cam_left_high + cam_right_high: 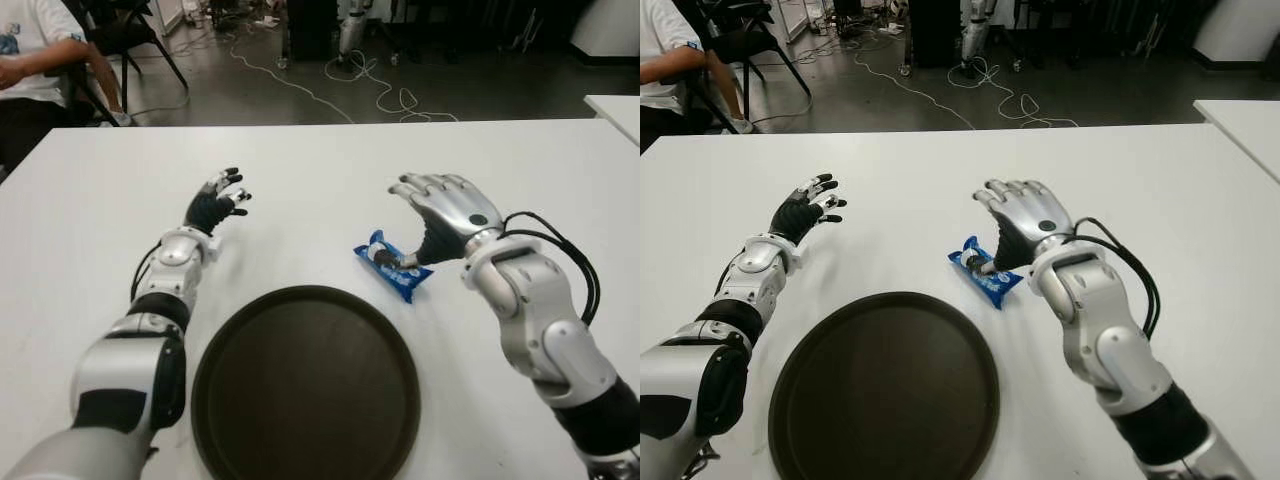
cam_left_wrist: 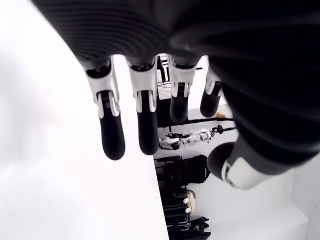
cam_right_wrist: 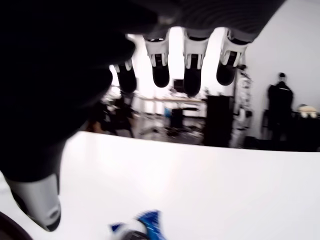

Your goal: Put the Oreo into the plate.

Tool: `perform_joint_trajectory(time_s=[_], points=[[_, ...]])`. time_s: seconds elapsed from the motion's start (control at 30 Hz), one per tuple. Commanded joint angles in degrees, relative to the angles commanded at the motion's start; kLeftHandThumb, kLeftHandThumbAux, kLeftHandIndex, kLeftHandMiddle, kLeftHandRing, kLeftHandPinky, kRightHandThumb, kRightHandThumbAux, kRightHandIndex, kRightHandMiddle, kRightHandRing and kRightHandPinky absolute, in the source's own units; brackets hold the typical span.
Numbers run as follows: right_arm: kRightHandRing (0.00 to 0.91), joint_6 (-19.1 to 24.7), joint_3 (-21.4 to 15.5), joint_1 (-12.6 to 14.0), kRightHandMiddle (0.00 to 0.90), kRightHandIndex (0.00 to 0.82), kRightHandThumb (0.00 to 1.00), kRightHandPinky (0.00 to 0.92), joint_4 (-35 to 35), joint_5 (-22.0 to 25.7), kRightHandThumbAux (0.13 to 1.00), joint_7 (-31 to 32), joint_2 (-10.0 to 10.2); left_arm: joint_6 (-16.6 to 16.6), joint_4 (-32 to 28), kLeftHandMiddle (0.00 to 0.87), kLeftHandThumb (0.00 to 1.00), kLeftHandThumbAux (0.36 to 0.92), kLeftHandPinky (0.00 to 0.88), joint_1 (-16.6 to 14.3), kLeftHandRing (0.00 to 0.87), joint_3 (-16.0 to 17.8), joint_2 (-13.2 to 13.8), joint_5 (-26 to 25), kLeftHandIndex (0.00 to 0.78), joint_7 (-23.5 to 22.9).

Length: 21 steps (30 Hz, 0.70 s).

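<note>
The Oreo [image 1: 393, 265] is a small blue packet lying flat on the white table [image 1: 320, 170], just past the right rim of the dark round plate [image 1: 300, 390]. My right hand [image 1: 440, 205] hovers over the packet's far right side, fingers spread and holding nothing, its thumb tip down at the packet. In the right wrist view the Oreo [image 3: 142, 227] shows below the spread fingers [image 3: 192, 75]. My left hand [image 1: 220, 200] shows open to the left of the plate, above the bare table.
A seated person [image 1: 30, 60] and a chair [image 1: 130, 40] are beyond the table's far left corner. Cables [image 1: 380, 90] lie on the floor behind. Another white table [image 1: 615, 110] edges in at the far right.
</note>
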Motion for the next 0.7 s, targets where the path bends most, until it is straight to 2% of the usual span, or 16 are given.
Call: perform_joint_trajectory(time_s=[0.17,0.4,0.6,0.7], points=[[0.292,1.56,0.46,0.31,0.236,0.198,0.0,0.361,1.64,-1.91,0.66,0.37,1.76,0.07,-0.01,0.132,0.277,0.644,0.342,0.02,0.236,0.02,-0.05,-0.01,0.07,0.12],[0.331,2.48,1.29,0.88,0.262,0.224,0.0,0.408,3.43,-4.83,0.645,-0.99,3.53,0.33,-0.03,0.123,0.278,0.645,0.335,-0.07,0.227,-0.01,-0.04,-0.01,0.062,0.13],[0.334,4.46,1.08,2.34,0.253,0.202,0.0,0.422,5.47,-6.85,0.624,-3.81,6.03,-0.15,-0.08,0.12,0.263,0.638,0.342,0.1,0.234,-0.14,0.01,0.1,0.061,-0.04],[0.307,4.54,0.74,3.03,0.227,0.158,0.0,0.388,6.41,-6.57,0.624,-5.99,6.6,-0.34,-0.13,0.117,0.254,0.633,0.332,0.18,0.232,-0.23,0.04,0.17,0.057,-0.11]])
